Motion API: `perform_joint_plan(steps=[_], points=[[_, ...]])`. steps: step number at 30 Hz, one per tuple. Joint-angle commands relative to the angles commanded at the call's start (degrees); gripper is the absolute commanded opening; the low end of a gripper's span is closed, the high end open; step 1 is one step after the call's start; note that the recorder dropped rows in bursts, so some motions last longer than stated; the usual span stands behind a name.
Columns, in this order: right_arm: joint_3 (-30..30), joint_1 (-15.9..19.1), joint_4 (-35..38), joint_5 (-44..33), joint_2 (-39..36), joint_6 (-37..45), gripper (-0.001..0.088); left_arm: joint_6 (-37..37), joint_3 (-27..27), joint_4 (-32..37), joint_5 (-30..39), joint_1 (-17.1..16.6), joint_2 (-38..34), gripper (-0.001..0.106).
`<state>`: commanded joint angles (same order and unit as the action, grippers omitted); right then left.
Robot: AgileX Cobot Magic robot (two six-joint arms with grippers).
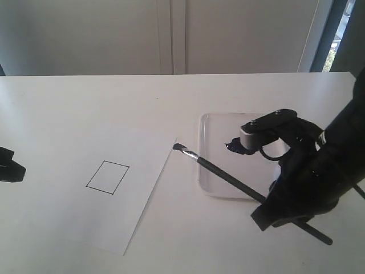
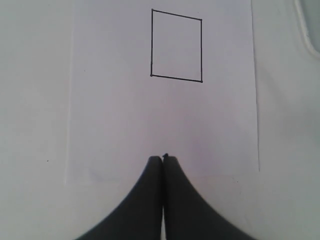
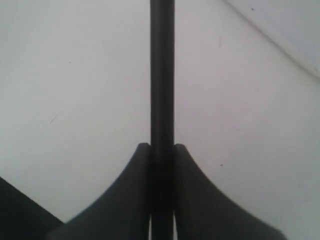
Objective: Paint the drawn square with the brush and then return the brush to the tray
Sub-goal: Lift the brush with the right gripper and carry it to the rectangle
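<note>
Left tool point(image 2: 163, 160): mostly cut off in the exterior view, jaws pressed together over the paper's point(image 1: 134, 217) edge, facing the blank square point(image 1: 107, 177). Right tool point(image 3: 162, 150): clamped on the brush point(image 1: 228, 174), hiding its mid-handle and part of the tray's point(image 1: 215, 134) paint blob point(image 1: 234, 147). Brush: long axis diagonal across the tray's near corner, bristles toward the paper's corner, well apart from the square; tip contact unclear.

Exterior camera is overlooking the table point(image 1: 68, 108); wrist cameras are looking down closely, left sharing the drawn square point(image 2: 176, 46).
</note>
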<state>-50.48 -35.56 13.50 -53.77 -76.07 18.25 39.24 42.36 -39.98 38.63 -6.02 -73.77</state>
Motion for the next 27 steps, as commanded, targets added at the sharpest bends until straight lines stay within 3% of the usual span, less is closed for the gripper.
perform_joint_plan(steps=[8, 16, 19, 27], points=[[-7.0, -2.5, 0.1, -2.8, -2.5, 2.5, 0.0000, 0.2, 0.0, 0.0, 0.0, 0.0, -0.4, 0.000], [-11.3, -10.0, 0.1, -2.3, -6.7, 13.0, 0.0000, 1.7, 0.0, -1.7, 0.0, 0.0, -4.1, 0.000], [-11.8, -10.2, 4.0, -0.7, -9.2, 13.0, 0.0000, 1.8, 0.0, -1.7, -0.4, 0.0, -4.7, 0.000], [-11.8, -10.2, 4.3, 3.8, -15.5, 14.6, 0.0000, 1.9, 0.0, -1.9, -2.8, 0.0, -6.2, 0.000]])
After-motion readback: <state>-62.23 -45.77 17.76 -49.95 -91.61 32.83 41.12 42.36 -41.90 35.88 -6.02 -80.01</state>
